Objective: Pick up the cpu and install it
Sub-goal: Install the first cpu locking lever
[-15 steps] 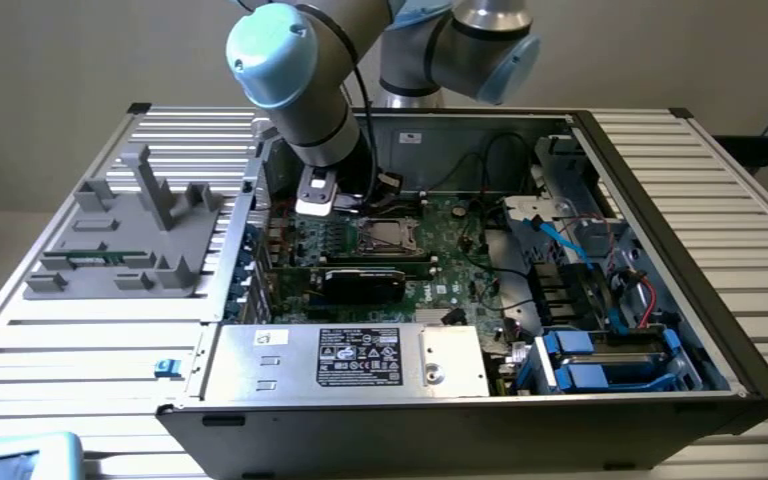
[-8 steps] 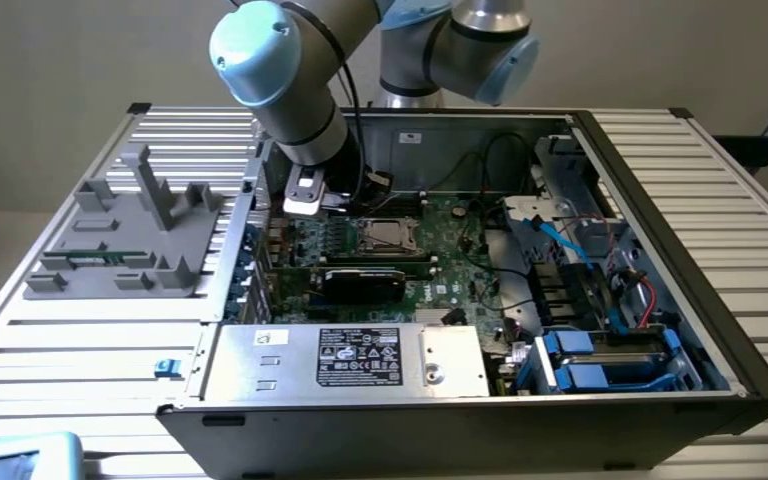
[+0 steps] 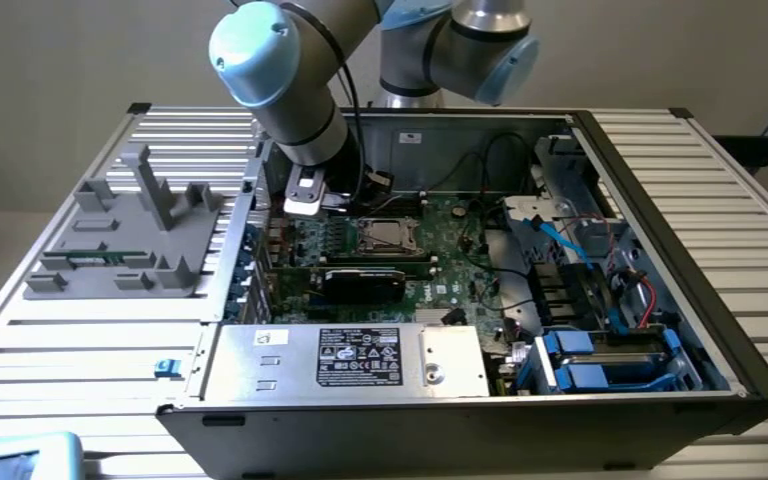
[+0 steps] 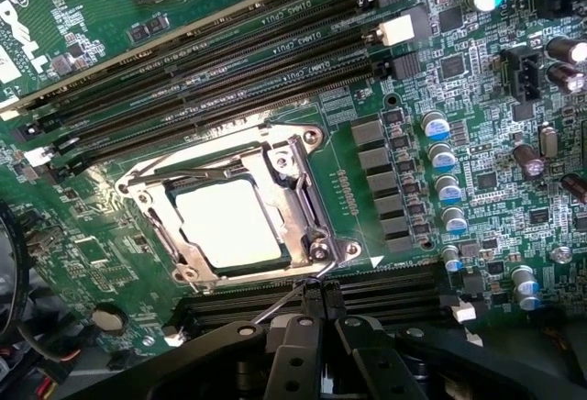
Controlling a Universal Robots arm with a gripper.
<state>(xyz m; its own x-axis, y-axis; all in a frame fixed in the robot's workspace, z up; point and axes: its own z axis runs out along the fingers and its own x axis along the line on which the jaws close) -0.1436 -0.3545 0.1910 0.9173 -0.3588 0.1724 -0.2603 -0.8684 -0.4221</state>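
Note:
The cpu [image 4: 227, 222] is a flat silver square lying in its socket on the green motherboard [image 4: 385, 79], framed by the metal load plate [image 4: 293, 189]. In the exterior view the cpu [image 3: 384, 235] sits mid-board inside the open computer case [image 3: 651, 200]. My gripper [image 4: 321, 295] is shut and hovers just off one edge of the socket. A thin wire socket lever [image 4: 280, 305] runs up to its tips, and I cannot tell whether it is pinched. Seen from outside, my gripper [image 3: 340, 204] hangs low over the board, on the exterior view's left of the socket.
A black expansion card [image 3: 364, 280] lies across the board near the socket. A silver box with a black label [image 3: 344, 358] fills the case front. Blue drive bays [image 3: 598, 365] and cables sit on the exterior view's right. A grey fixture [image 3: 131, 235] stands on the slatted table outside the case.

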